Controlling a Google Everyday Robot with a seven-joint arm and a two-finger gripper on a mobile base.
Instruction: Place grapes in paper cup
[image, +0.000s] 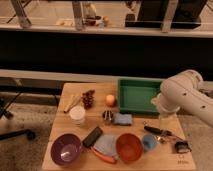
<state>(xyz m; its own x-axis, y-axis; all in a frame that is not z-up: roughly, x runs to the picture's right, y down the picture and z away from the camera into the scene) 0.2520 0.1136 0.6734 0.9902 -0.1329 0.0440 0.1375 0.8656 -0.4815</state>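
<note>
The grapes (88, 98), a small dark reddish-purple bunch, lie at the back left of the wooden table (60, 127). The paper cup (77, 114), white and upright, stands just in front of them, a little to the left. My white arm (186, 95) reaches in from the right, over the right end of the green tray. The gripper (163, 116) hangs pale below the arm, open and with nothing in it. It is far to the right of both the grapes and the cup.
A green tray (137, 95) sits at the back right, an orange fruit (110, 100) left of it. A dark metal cup (107, 116) and blue cloth (122, 119) lie mid-table. In front are a purple bowl (65, 149), orange bowl (129, 147), small blue cup (148, 142) and dark tools (161, 133).
</note>
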